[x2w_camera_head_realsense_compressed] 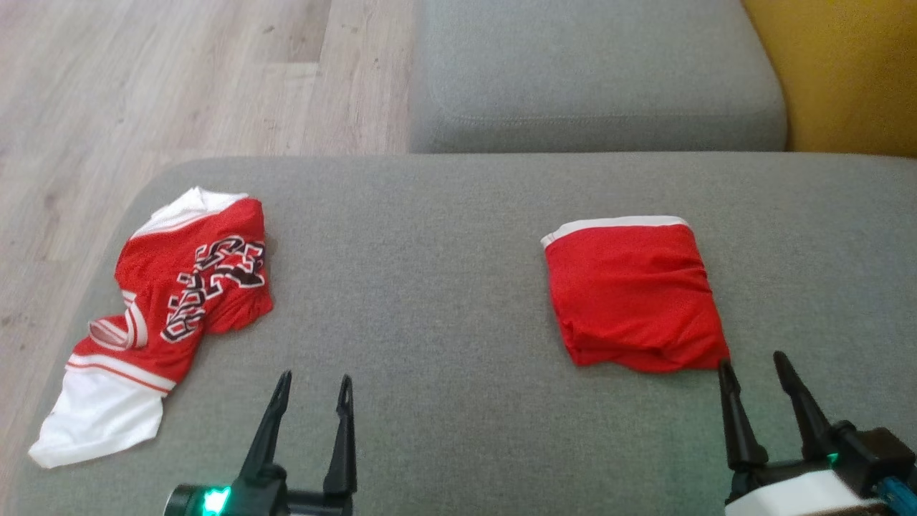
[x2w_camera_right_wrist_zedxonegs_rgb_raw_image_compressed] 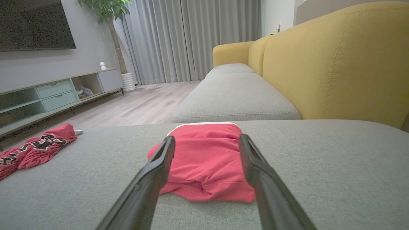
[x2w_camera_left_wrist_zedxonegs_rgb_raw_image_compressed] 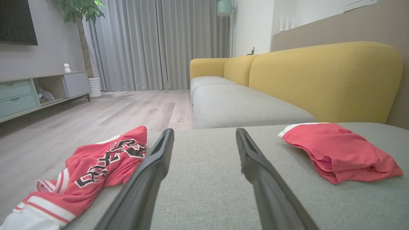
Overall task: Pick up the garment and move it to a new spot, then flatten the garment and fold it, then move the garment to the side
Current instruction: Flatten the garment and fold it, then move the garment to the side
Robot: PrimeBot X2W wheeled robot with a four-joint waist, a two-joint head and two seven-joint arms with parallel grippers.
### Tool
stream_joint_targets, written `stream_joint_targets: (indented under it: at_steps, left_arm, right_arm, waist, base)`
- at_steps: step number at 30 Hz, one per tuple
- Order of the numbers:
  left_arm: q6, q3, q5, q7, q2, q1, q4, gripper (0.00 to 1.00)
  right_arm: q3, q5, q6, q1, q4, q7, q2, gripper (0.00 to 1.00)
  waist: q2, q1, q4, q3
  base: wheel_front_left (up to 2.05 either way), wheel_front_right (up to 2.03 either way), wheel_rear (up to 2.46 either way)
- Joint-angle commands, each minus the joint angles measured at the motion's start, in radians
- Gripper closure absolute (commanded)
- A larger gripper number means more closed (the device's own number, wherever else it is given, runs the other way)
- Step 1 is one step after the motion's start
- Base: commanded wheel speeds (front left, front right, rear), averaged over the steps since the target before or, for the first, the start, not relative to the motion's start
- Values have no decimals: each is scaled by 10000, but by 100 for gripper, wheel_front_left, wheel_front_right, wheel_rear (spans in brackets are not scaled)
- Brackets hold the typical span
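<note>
Left of garment (x2w_camera_head_realsense_compressed: 634, 294), unreadable jersey lettering (x2w_camera_head_realsense_compressed: 236, 265)

Grey cushion (x2w_camera_head_realsense_compressed: 430, 301): folded garment (x2w_camera_head_realsense_compressed: 634, 297), crumpled jersey (x2w_camera_head_realsense_compressed: 154, 287).

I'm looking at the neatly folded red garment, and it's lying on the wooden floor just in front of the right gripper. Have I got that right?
Not quite. The folded red garment lies on the grey sofa cushion, not on the wooden floor, as the head view shows. It is indeed just in front of the right gripper.
</note>
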Motion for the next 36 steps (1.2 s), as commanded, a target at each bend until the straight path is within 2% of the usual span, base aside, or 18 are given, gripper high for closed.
stream_joint_targets:
  at_steps: [1, 13, 25, 31, 36]
  left_arm:
    - [97, 491, 7, -49, -99, -196, -193, 0]
    - [-219, 837, -4, -49, -238, 12, 40, 0]
    - [-299, 997, 37, -49, -309, 18, 64, 0]
    - [-280, 1050, 55, -49, -331, -92, -58, 0]
    - [-303, 946, 125, -49, -341, -391, -308, 0]
  right_arm:
    - [280, -103, -7, -281, -291, -107, -86, 0]
    - [393, -398, -7, -71, -242, -108, 35, 0]
    - [381, -342, -7, -103, -171, -108, 80, 0]
    - [175, -235, -7, -615, 75, -108, 123, 0]
    - [367, 449, -7, -1776, 1084, -108, -169, 0]
  waist:
    - [-1, 1, -63, -105]
    - [-1, 1, -74, -305]
    - [-1, 1, -60, -221]
    - [-1, 1, -116, 306]
    - [-1, 1, -50, 1047]
  base:
    - [0, 0, 0]
    - [0, 0, 0]
    - [0, 0, 0]
    - [0, 0, 0]
    - [0, 0, 0]
